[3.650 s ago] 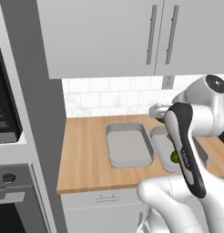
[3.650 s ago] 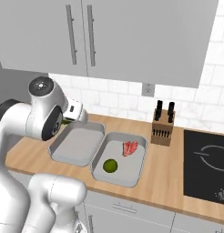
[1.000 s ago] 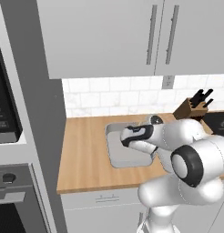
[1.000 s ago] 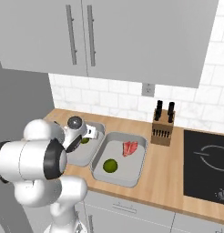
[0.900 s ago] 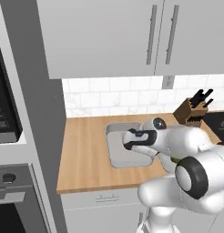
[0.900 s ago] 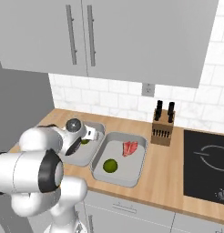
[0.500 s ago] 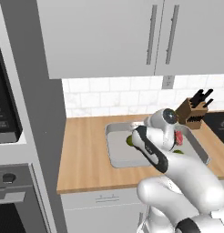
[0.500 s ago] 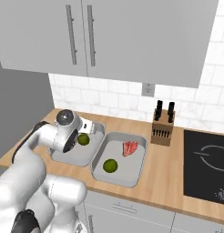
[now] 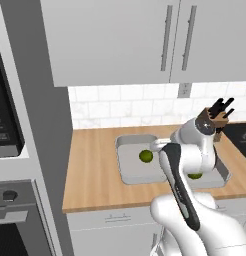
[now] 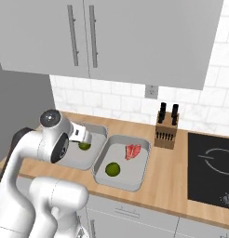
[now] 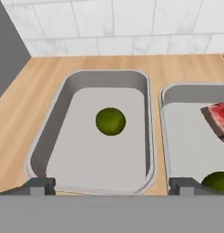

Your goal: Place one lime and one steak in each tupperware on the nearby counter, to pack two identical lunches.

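Two grey tupperwares stand side by side on the wooden counter [image 9: 93, 172]. The left tupperware [image 11: 45, 141] [image 10: 70, 160] holds one lime [image 11: 110, 121] [image 9: 146, 156] [image 10: 84, 146] and nothing else. In the right tupperware [image 11: 177, 98] [image 10: 139, 172] lie a red steak [image 11: 218, 116] [image 10: 132, 151] and a second lime [image 11: 217, 179] [image 10: 112, 169] [image 9: 196, 175]. My gripper [image 11: 113, 186] [image 10: 86, 135] hangs open above the left tupperware's near edge, apart from the lime, with nothing between its fingertips [image 11: 38, 185].
A knife block [image 10: 165, 131] [image 9: 217, 114] stands at the tiled wall right of the tupperwares. Past it the black stovetop [image 10: 214, 165] begins. Wall cabinets hang overhead, and an oven column [image 9: 20, 150] closes the counter's left end.
The left tupperware, empty a few seconds ago, now holds a lime. Over the last second the arm has swung round and my open hand has drawn back from that lime.
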